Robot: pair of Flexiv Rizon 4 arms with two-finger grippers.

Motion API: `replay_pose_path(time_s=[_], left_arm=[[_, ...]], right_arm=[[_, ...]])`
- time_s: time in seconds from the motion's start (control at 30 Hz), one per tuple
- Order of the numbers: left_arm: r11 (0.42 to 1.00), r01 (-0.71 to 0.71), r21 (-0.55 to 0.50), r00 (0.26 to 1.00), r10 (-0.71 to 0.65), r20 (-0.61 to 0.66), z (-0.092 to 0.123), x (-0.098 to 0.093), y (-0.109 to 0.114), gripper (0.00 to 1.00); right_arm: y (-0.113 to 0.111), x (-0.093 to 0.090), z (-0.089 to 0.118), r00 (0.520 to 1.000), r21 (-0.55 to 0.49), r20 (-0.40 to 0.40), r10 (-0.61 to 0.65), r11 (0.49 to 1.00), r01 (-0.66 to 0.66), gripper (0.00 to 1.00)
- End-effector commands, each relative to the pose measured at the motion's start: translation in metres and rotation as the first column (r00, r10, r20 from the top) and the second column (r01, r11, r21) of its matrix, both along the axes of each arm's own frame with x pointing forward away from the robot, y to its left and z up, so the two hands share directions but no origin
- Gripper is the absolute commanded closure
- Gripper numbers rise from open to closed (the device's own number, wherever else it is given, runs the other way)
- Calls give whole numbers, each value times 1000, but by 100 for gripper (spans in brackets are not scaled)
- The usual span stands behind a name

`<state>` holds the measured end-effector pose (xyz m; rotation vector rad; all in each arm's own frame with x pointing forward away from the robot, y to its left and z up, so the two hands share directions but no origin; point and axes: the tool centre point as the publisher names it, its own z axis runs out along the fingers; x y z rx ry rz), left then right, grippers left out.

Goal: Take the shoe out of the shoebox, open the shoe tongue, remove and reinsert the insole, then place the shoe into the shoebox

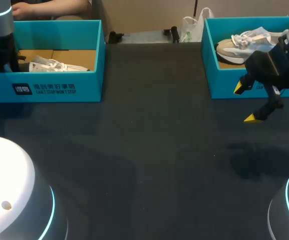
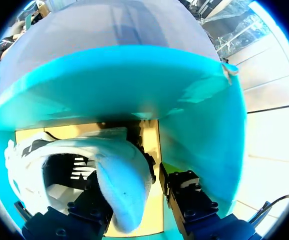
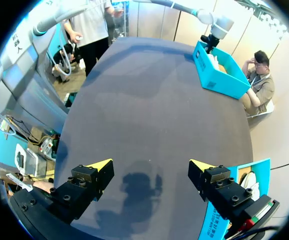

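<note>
Dim overhead light leaves the dark table (image 1: 134, 150) matte, a soft shadow (image 1: 254, 161) beneath the right gripper (image 1: 247, 103). Inside the shoebox (image 2: 204, 135) it is far brighter, pale glare on its wall and the shoe (image 2: 121, 185)

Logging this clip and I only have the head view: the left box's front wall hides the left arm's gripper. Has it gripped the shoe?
Observer: Not that I can see. In the left wrist view the left gripper is open, with a pale rounded part of the shoe between its fingers and a gap on one side.
Operator: Is the shoe up off the bottom?
Observer: I cannot tell. The box's teal wall rises ahead of it, and the cardboard floor shows beside it.
Operator: Anything in the other gripper?
Observer: No. The right wrist view shows the right gripper open, with only bare table and its own shadow between the fingers.
</note>
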<state>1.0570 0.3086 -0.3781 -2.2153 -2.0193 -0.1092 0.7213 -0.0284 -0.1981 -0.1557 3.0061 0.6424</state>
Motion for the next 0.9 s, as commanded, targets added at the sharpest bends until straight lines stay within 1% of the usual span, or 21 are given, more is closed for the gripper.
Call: replay_pose_path(time_s=[0.03, 0.13, 0.4, 0.6, 0.9], left_arm=[[1000, 3, -14, 1000, -3, -9, 10, 0, 2, 57], [1000, 9, -24, 1000, -9, 5, 17, -1, 2, 57], [997, 20, -73, 999, -18, 30, 45, -3, 0, 58], [995, 28, -95, 999, -24, 38, 61, -5, -2, 58], [988, 43, -150, 998, -35, 58, 90, -12, -2, 60]], right_arm=[[1, 1, -1, 1000, -1, -1, 0, 1000, 0, 0], [1, 1, -1, 1000, -1, -1, 0, 1000, 0, 0], [1, 1, -1, 1000, -1, -1, 0, 1000, 0, 0], [1, 1, -1, 1000, -1, -1, 0, 1000, 0, 0], [1, 1, -1, 1000, -1, -1, 0, 1000, 0, 0]])
